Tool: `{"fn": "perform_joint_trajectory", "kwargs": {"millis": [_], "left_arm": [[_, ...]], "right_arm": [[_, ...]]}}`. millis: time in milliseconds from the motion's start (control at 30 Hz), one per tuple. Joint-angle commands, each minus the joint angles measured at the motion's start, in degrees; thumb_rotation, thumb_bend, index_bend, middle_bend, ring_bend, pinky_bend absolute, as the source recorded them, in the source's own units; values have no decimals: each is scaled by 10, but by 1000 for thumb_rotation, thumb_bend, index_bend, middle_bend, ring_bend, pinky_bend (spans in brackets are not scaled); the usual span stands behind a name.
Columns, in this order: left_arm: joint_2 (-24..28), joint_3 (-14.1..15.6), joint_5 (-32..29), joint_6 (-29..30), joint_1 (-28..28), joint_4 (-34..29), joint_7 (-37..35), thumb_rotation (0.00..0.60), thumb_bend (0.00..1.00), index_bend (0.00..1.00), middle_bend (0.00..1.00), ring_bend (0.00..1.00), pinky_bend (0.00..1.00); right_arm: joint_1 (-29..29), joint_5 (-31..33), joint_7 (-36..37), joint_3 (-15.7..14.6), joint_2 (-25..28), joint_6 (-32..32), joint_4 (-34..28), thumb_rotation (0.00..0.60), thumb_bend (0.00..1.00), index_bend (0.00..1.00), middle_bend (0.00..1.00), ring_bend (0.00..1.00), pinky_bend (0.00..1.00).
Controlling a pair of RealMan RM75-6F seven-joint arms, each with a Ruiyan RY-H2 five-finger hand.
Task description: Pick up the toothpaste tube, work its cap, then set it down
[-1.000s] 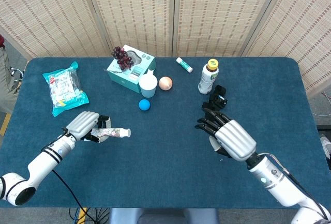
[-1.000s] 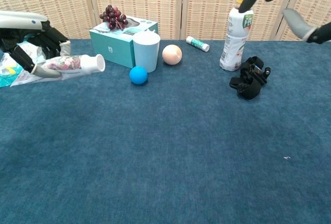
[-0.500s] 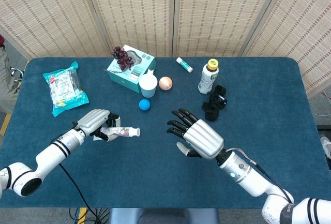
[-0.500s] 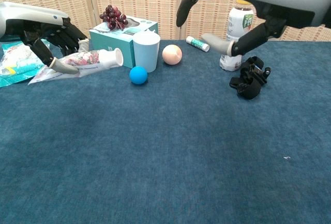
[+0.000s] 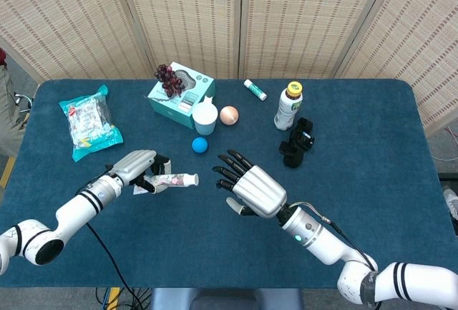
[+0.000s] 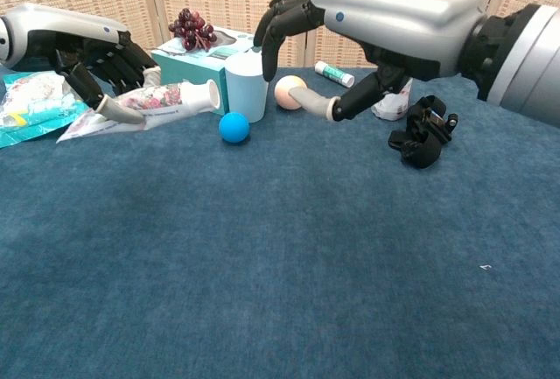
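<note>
My left hand (image 5: 137, 167) (image 6: 79, 51) grips a floral toothpaste tube (image 5: 169, 181) (image 6: 156, 99) above the table, lying level with its white cap (image 5: 192, 178) (image 6: 210, 93) pointing right. My right hand (image 5: 250, 190) (image 6: 376, 24) hovers open just right of the cap, fingers spread toward it with a small gap between. Nothing is in that hand.
Behind the hands lie a blue ball (image 5: 200, 144), a white cup (image 5: 205, 118), a peach ball (image 5: 229, 114), a teal box (image 5: 181, 95) with grapes (image 5: 167, 77), a drink bottle (image 5: 288, 106), a black clip (image 5: 297, 142), a small white tube (image 5: 255, 89) and a snack bag (image 5: 89, 121).
My right hand has swept left across the table to just beside the cap. The left hand has carried the tube a little to the right.
</note>
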Motion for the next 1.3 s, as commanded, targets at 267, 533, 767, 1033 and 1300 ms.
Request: {"fn": "perform_joint_trajectory", "kwargs": {"millis": [267,533,767,1033,1300], "left_arm": [[-7,-3,-16,-7,-9,1,1,600,455,604,670,533,404],[-10,-5,-24,-9,-14,2,4,600,457,606,673,534,408],[-12,-6,-28,-10,-17,0,5,600,457,606,674,534,408],[-12,-9,-39,-14,-22,-2,8,600,456,607,674,534,411],[-5,-11,-43,-11,-22,-7,12,600,457,607,674,534,412]], "right_arm": [[18,15,-37,3,-44,15,29,466,416,397,192,0,19],[33,25,-49,5,-73,19,55,464,427,398,183,0,18],[45,30,-58,8,-97,24,78,465,435,397,172,0,2],[58,37,-63,10,-119,24,95,465,452,398,161,0,0],[67,53,-72,9,-125,18,100,463,453,398,161,0,0]]}}
